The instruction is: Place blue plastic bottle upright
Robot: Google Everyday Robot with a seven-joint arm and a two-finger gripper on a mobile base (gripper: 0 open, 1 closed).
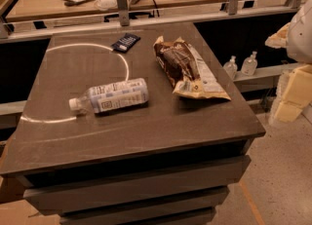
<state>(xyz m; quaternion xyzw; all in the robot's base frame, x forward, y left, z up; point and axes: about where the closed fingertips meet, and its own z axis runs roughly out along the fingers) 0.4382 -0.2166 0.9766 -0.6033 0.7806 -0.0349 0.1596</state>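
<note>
1. The bottle [114, 97] lies on its side on the left half of the bench [146, 136]. Its white cap [74, 103] points left and its base points toward the middle, and it touches nothing else.
2. It looks light: thin clear plastic under a smooth label. I'd expect it to dent under a hard squeeze, roll if nudged sideways, and slip in a loose hold. How full it is I can't make out.
3. I'd take it across the labelled barrel, nearer the base than the neck, so it can be swung up and set on its base.
4. The gripper [291, 95] hangs off the bench's right edge, well apart from the bottle. Whether the jaws are spread or pressed together I cannot tell.
5. The bench top is dark, flat and hard, and seems a sound footing for a standing bottle. A pale arc [124, 61] curves just behind the bottle.
6. A brown snack bag [187, 68] lies to the right and a small dark packet [126, 42] lies near the back. Two small pump bottles [230, 66] stand on a ledge beyond, and a cluttered desk [58, 2] sits behind.
</note>
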